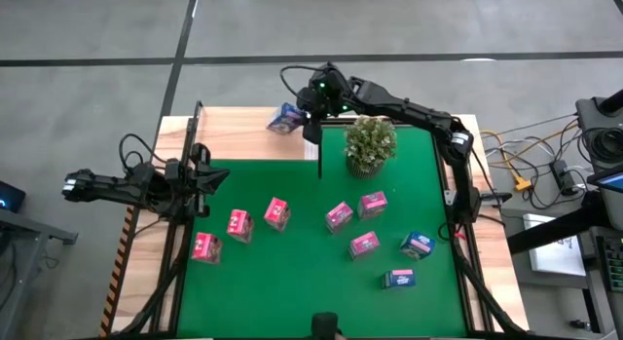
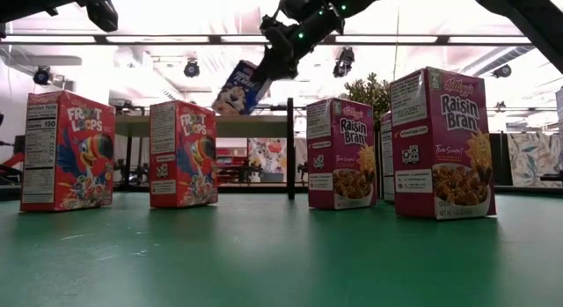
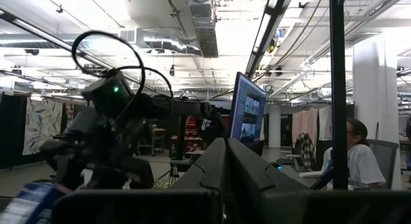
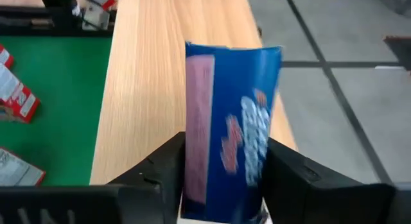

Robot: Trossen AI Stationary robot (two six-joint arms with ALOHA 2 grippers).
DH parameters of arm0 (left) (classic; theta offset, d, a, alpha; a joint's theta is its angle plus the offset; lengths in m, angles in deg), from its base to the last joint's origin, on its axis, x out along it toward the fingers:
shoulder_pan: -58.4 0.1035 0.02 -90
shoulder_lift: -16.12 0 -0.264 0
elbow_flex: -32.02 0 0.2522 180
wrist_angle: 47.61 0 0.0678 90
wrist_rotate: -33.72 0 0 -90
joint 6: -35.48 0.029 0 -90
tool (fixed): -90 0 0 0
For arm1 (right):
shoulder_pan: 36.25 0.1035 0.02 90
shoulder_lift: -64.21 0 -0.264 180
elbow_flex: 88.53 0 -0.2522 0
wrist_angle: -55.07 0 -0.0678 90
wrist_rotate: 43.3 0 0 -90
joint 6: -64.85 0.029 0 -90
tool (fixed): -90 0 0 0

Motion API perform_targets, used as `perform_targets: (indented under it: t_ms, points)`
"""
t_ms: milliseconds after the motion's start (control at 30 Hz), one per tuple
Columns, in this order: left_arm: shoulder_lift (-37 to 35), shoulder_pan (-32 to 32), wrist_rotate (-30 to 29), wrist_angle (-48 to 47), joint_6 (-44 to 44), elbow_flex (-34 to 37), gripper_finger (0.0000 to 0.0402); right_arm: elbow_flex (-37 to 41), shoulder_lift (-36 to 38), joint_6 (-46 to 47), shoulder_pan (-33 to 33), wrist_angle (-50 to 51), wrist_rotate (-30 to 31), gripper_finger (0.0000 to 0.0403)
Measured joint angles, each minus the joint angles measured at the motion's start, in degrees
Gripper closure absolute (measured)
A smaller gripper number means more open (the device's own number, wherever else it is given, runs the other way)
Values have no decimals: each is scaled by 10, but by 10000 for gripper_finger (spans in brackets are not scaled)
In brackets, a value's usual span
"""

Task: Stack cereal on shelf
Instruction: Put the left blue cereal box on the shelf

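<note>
My right gripper [image 1: 310, 108] reaches over the table's far edge and is shut on a blue cereal box [image 1: 285, 118], which shows tilted in the low view [image 2: 239, 87]. Under it lies the pale wood shelf [image 1: 243, 135] with thin black uprights [image 1: 320, 153]. Several pink cereal boxes [image 1: 276, 213] and two blue ones [image 1: 417, 245] stand or lie on the green mat [image 1: 292, 272]. My left gripper [image 1: 208, 176] waits shut at the table's left side, touching nothing. My right gripper holds the blue box by its near end [image 4: 196, 179], pinched between the two fingers [image 4: 160, 169] on opposite sides. It comes slanting down from above. The box reaches down to the shelf board [image 4: 148, 89] and sticks out past the fingertips, tilted downward [image 2: 233, 94].
A small potted green plant [image 1: 371, 143] stands on the mat just near the shelf, beside my right arm. Pink boxes [image 2: 70, 149] [image 2: 444, 144] stand upright across the mat. Cables and equipment lie beyond the table's right edge [image 1: 545, 174]. A person sits in the room behind [image 3: 359, 160].
</note>
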Motion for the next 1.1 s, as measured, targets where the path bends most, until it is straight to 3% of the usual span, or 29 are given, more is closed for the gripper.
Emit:
perform_targets:
  t_ms: [267, 600, 900, 1100]
  points:
    - [0, 0, 0, 0, 0, 0, 402, 0, -3, -9, 0, -10, 4, 189]
    - [0, 0, 0, 0, 0, 0, 402, -1, -3, -7, 0, -15, 4, 202]
    - [19, 0, -11, 8, -19, 0, 402, -79, 27, -21, 18, 111, 0, 207]
    - [86, 1, -57, -39, -2, -56, 402, -62, 86, -32, 59, 184, 1, 207]
